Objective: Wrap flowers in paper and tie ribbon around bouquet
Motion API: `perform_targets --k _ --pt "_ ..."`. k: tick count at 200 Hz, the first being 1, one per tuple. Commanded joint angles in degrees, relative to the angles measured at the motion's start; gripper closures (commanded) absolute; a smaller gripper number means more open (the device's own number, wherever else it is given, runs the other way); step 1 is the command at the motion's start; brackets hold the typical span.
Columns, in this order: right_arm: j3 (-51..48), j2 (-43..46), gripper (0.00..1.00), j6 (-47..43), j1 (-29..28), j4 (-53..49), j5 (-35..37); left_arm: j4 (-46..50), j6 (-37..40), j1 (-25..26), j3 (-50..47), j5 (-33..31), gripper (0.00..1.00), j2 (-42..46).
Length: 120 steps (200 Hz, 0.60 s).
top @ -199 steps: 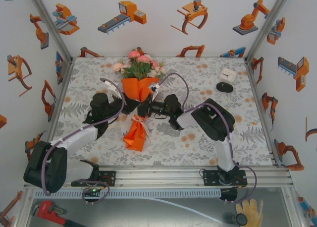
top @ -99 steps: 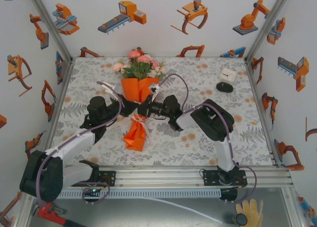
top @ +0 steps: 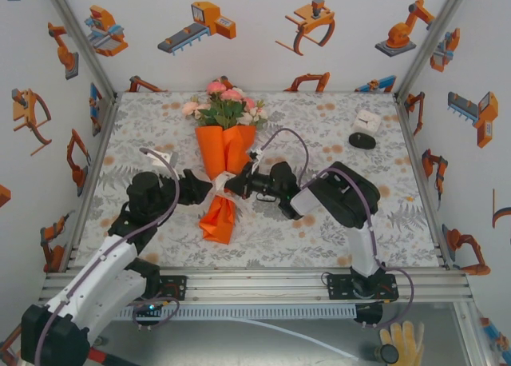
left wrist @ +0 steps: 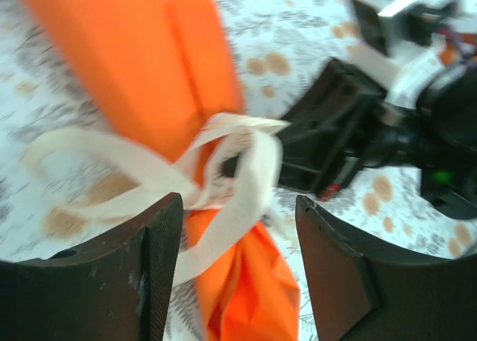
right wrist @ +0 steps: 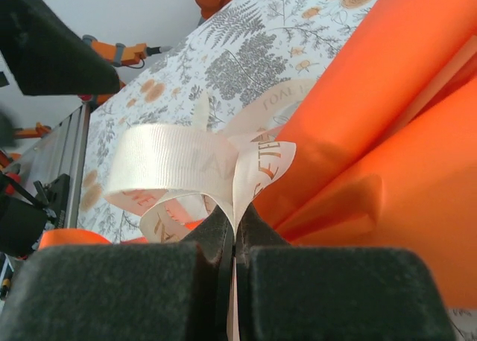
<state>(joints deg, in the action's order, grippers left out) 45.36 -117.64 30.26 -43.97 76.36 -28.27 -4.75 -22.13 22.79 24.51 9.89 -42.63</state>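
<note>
The bouquet [top: 222,170] lies mid-table: an orange paper [top: 226,146] cone with pink and cream flowers [top: 223,104] at its far wide end. A cream ribbon [top: 223,187] is knotted and looped at its waist. My right gripper [top: 236,184] is shut on a strand of the ribbon [right wrist: 223,166], right beside the paper [right wrist: 387,132]. My left gripper [top: 206,187] is open just left of the waist; the ribbon [left wrist: 223,162] and paper [left wrist: 149,58] lie beyond its spread fingers [left wrist: 141,266], nothing gripped.
A small white box [top: 367,121] and a black disc [top: 362,141] sit at the far right of the floral cloth [top: 335,222]. The right arm's body [left wrist: 373,132] is close across the bouquet from my left gripper. Walls enclose three sides.
My left gripper has opened, let go of the ribbon and drawn back left and toward the near edge. The right gripper shut on the ribbon and shifted slightly nearer.
</note>
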Motion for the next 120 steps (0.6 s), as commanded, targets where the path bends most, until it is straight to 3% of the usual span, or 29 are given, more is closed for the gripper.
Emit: perform_targets --k 1,33,57,120 --pt "-2.6 3.8 1.0 -4.6 0.2 2.4 2.2 12.8 -4.6 -4.4 2.3 -8.0 0.41 0.1" --pt "-5.2 5.1 1.0 -6.3 0.2 1.5 2.6 15.3 -10.1 -14.1 2.6 -2.5 0.39 -5.4" --pt "-5.1 5.0 1.0 -6.1 0.2 1.4 2.3 9.5 -12.7 -17.9 2.6 4.7 0.39 -13.4" --pt "-4.1 5.3 1.0 -6.7 0.2 -0.1 0.3 -12.7 -21.4 -20.1 5.9 15.6 0.35 -36.3"
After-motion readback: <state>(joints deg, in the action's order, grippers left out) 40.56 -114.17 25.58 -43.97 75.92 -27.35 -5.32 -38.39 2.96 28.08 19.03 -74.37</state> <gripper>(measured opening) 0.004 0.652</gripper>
